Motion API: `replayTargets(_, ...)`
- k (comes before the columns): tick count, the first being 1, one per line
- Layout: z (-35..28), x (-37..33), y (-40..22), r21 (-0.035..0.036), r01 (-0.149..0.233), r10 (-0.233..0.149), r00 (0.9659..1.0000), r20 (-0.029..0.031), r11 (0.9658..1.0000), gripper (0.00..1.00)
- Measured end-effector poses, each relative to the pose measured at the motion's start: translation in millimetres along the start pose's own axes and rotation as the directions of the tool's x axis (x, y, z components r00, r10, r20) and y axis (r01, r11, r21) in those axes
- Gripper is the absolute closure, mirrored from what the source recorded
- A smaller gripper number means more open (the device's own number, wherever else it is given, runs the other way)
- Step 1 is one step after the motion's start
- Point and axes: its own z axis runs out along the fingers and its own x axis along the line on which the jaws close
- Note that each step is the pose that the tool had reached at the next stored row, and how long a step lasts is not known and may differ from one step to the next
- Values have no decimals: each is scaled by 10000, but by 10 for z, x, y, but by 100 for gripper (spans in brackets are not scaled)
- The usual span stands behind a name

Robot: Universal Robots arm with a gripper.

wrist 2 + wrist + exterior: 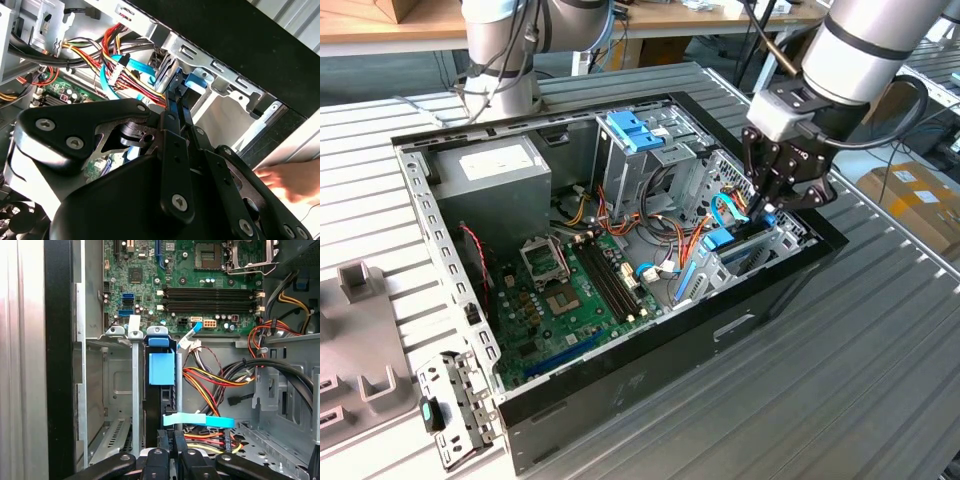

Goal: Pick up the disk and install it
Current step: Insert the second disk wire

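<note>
The disk stands on edge in a slot of the metal drive bay at the front of the open computer case; its light-blue carrier faces the first wrist view. In the exterior view the disk sits low in the bay on that view's right. My gripper reaches down into the bay from above, just over it. Its fingers are shut close together, tips at the disk's blue carrier end. In the first wrist view the gripper meets the disk's near edge. Whether the tips pinch the carrier is hidden.
Red, yellow and black cables and a flat blue cable crowd the bay's side. A motherboard, power supply and tall cage with a blue bracket fill the case. A person's hand is outside it.
</note>
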Motion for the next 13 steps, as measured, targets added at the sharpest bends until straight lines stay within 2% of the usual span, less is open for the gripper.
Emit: replayTargets(13, 79, 2, 2, -7, -1, 1, 10000, -2, 10000, 84)
